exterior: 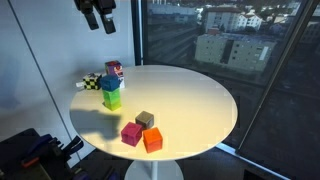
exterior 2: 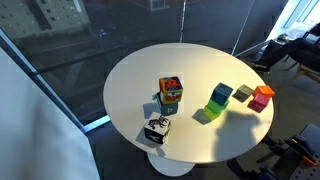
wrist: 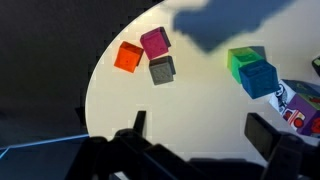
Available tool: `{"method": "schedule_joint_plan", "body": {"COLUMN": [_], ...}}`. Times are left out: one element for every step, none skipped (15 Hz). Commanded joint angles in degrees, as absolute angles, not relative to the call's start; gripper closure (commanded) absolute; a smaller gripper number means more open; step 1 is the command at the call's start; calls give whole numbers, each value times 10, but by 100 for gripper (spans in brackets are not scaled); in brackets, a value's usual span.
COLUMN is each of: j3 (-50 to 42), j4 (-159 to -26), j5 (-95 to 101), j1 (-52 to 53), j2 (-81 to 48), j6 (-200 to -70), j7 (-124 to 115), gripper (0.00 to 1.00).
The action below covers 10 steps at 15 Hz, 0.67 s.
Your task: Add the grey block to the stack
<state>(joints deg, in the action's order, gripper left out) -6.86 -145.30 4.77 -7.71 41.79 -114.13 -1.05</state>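
The grey block sits on the white round table, close to a magenta cube and an orange cube. It also shows in the wrist view and in an exterior view. The stack stands as a column: green at the bottom, blue on top; a red patterned cube stands apart. The wrist view shows it at the right. In an exterior view the patterned cube and the green cube appear apart. My gripper is open and empty, high above the stack; its fingers frame bare table.
A black-and-white checkered piece lies beside the stack, near the table edge. Windows stand close behind the table. Dark equipment sits low beside the table.
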Motion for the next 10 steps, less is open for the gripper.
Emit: {"method": "schedule_joint_plan", "body": {"j3": [-77, -79, -82, -84, -87, -89, -92, -93, -95, -96], "j4": [-1406, -1399, -1393, -1387, -1383, -1378, -1375, -1374, -1376, -1377], "j5": [35, 33, 31, 29, 27, 23, 21, 20, 21, 21], "j1": [-74, -73, -71, -70, -68, -67, -66, -67, -67, -68], "j2": [354, 338, 322, 308, 292, 279, 264, 252, 241, 230], "j6": [-1115, -1111, -1107, -1102, -1098, -1094, -1094, -1097, -1108, -1114], "j7": [0, 5, 10, 16, 25, 34, 43, 50, 57, 64], "gripper": [0, 0, 0, 0, 0, 0, 0, 0, 0, 0]}}
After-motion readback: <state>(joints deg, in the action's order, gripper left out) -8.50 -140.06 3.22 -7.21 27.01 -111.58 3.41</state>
